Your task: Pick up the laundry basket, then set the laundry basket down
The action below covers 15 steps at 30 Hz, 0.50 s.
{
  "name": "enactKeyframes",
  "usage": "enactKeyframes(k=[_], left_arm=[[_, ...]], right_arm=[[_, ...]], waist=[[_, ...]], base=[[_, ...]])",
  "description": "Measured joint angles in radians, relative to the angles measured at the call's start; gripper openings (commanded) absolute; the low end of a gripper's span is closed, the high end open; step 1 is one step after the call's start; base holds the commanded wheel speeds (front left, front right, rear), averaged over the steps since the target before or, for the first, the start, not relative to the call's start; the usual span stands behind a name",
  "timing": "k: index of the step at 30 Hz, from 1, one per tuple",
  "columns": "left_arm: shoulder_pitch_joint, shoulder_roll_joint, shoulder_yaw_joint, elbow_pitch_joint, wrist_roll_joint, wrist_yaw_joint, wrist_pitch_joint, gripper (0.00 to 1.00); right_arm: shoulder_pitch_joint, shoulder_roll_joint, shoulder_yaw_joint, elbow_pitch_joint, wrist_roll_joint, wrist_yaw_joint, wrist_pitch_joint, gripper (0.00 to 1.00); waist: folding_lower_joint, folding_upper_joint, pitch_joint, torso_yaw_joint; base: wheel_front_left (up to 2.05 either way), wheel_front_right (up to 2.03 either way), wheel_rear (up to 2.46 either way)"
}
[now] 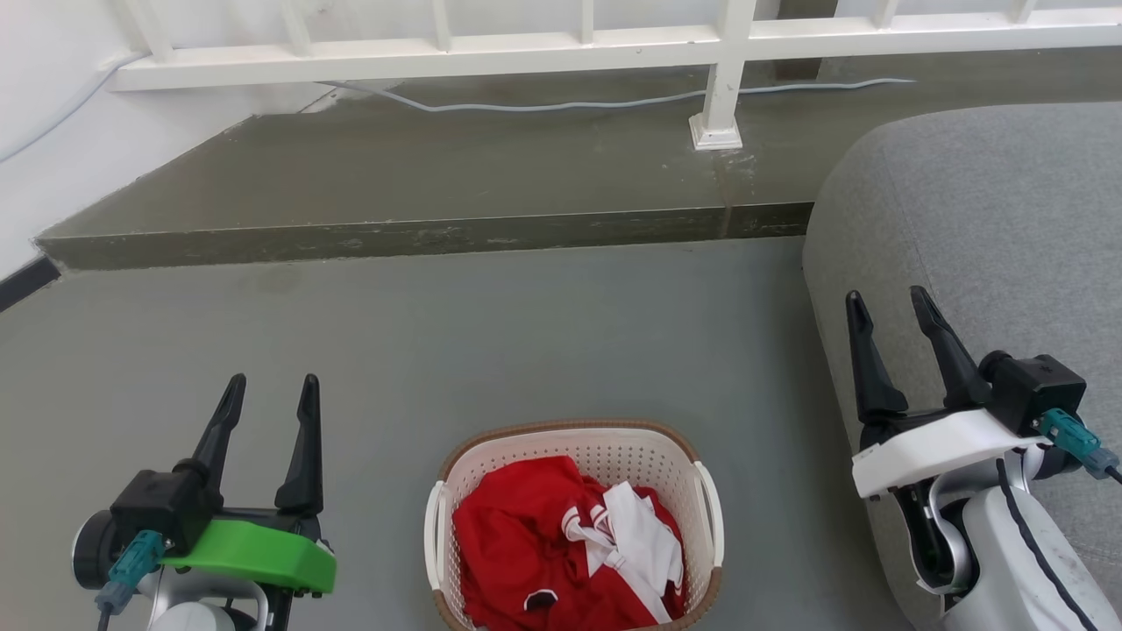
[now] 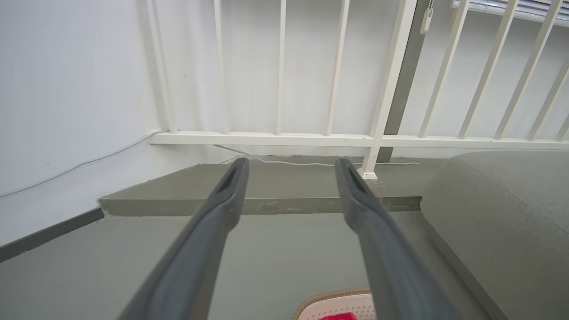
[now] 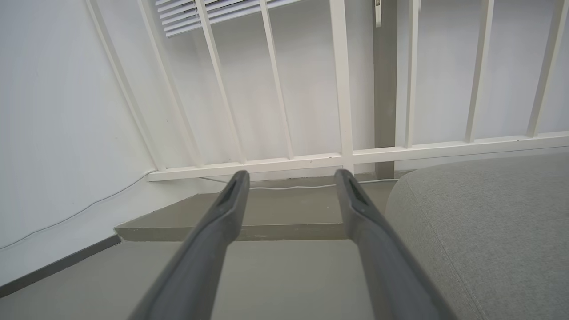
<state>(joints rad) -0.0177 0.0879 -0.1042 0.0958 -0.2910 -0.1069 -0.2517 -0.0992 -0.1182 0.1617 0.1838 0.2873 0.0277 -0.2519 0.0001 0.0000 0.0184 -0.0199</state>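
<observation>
Left gripper [image 1: 273, 381], right gripper [image 1: 885, 296], laundry basket [image 1: 570, 428] on floor [image 1: 526, 333]
Both grippers empty, fingers spread wide; left one green-cased, right one white-cased and by a grey sofa [image 1: 982, 219]. Basket stands upright between them, touching neither, filled with red and white clothes [image 1: 517, 543]. Beyond it: a raised step [image 1: 438, 166], a white railing [image 1: 438, 44], a loose cable [image 1: 570, 105] along the step.
</observation>
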Motion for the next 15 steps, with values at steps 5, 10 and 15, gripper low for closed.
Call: enactKeyframes(k=[5,10,15], left_arm=[[0.0,-0.003,0.003,0.0,0.004,-0.003,0.0,1.0],[0.0,-0.007,0.007,0.0,0.004,-0.007,0.0,1.0],[0.0,-0.011,0.014,-0.006,0.004,-0.008,0.0,1.0]], right_arm=[[0.0,0.007,-0.006,0.004,-0.007,0.003,0.0,1.0],[0.0,0.013,-0.012,0.011,-0.007,0.007,0.0,1.0],[0.0,0.019,-0.012,0.016,-0.007,0.015,0.0,1.0]], waist=[[0.0,0.0,0.002,-0.001],[0.0,0.0,0.004,-0.003],[0.0,0.0,0.018,-0.007]], base=[[0.0,0.0,0.0],[0.0,0.0,0.0],[0.0,0.0,0.0]])
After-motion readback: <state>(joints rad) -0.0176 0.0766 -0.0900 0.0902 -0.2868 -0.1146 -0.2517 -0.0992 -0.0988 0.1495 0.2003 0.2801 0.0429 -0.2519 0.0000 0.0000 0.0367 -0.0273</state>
